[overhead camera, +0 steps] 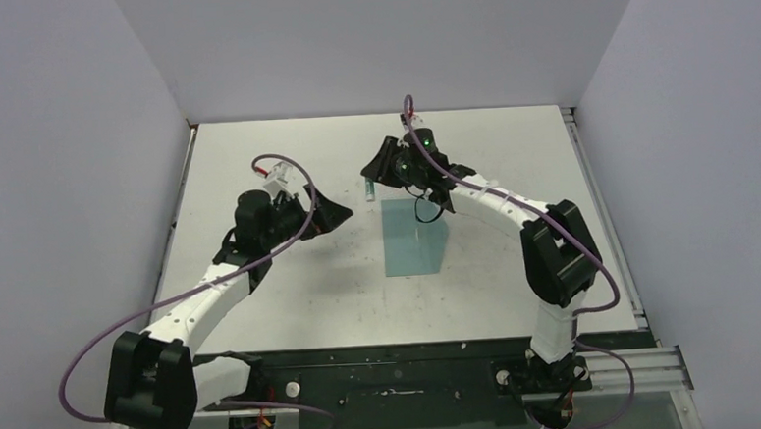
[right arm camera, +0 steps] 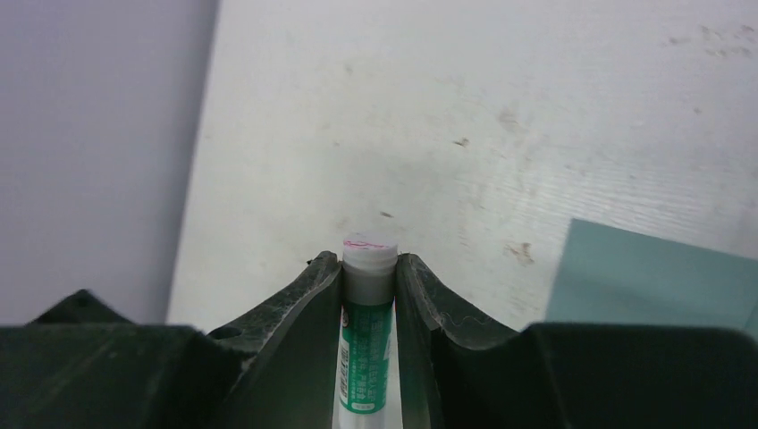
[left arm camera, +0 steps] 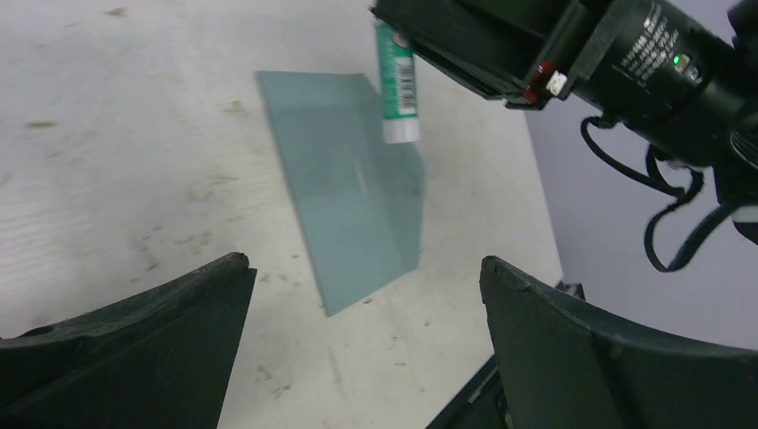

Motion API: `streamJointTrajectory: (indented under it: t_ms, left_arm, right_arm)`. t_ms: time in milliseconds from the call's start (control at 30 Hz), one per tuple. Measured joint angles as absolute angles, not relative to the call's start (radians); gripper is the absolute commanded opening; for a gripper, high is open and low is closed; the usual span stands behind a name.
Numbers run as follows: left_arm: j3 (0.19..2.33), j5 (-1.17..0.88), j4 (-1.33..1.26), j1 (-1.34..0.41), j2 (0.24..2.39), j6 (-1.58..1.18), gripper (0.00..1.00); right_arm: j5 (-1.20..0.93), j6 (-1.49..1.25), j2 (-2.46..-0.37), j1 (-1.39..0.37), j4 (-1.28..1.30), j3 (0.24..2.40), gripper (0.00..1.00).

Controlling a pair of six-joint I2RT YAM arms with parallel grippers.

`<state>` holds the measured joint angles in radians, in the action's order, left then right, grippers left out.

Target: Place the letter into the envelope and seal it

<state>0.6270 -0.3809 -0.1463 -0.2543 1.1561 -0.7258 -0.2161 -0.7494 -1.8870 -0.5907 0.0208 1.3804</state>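
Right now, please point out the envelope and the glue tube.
envelope (overhead camera: 415,240), top external view, middle of its teal face.
glue tube (left arm camera: 398,82), left wrist view, on its printed label.

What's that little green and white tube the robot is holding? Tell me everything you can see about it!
It is a small glue tube, a slim round stick that looks like plastic. Its body is white with a green label and printed writing, and the left wrist view shows a barcode on it. The end poking out is plain white with a thin pink line on its rim. The right gripper pinches it, one finger on each side. It is by the far corner of the teal envelope; whether it is lifted cannot be told.
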Motion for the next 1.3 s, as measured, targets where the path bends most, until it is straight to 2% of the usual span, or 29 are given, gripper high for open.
streamJointTrajectory:
  t_ms: [233, 533, 633, 733, 900, 1000, 1133, 1300]
  left_arm:
    - [0.796, -0.497, -0.309, -0.359, 1.308, -0.738, 0.88]
    - [0.865, -0.572, -0.404, -0.359, 1.422, -0.814, 0.49]
    - [0.870, -0.590, -0.403, -0.360, 1.444, -0.828, 0.31]
    - [0.872, -0.610, -0.400, -0.361, 1.454, -0.836, 0.00]
    - [0.897, -0.628, -0.368, -0.366, 1.457, -0.767, 0.00]
    - [0.925, -0.646, -0.305, -0.366, 1.457, -0.635, 0.00]
    - [0.952, -0.685, -0.193, -0.366, 1.449, -0.442, 0.00]
    - [0.973, -0.730, -0.073, -0.366, 1.433, -0.252, 0.00]
  right_arm:
    - [-0.324, -0.889, -1.752, -0.592, -0.134, 1.351, 0.18]
    - [-0.390, -0.967, -1.724, -0.597, -0.179, 1.308, 0.19]
    - [-0.400, -0.982, -1.721, -0.596, -0.186, 1.299, 0.20]
    - [-0.405, -0.984, -1.712, -0.596, -0.186, 1.288, 0.26]
    - [-0.423, -0.958, -1.688, -0.582, -0.154, 1.287, 0.52]
    - [-0.441, -0.915, -1.670, -0.570, -0.083, 1.291, 0.63]
    - [-0.467, -0.827, -1.660, -0.548, 0.056, 1.332, 0.67]
    - [-0.515, -0.738, -1.655, -0.527, 0.181, 1.388, 0.64]
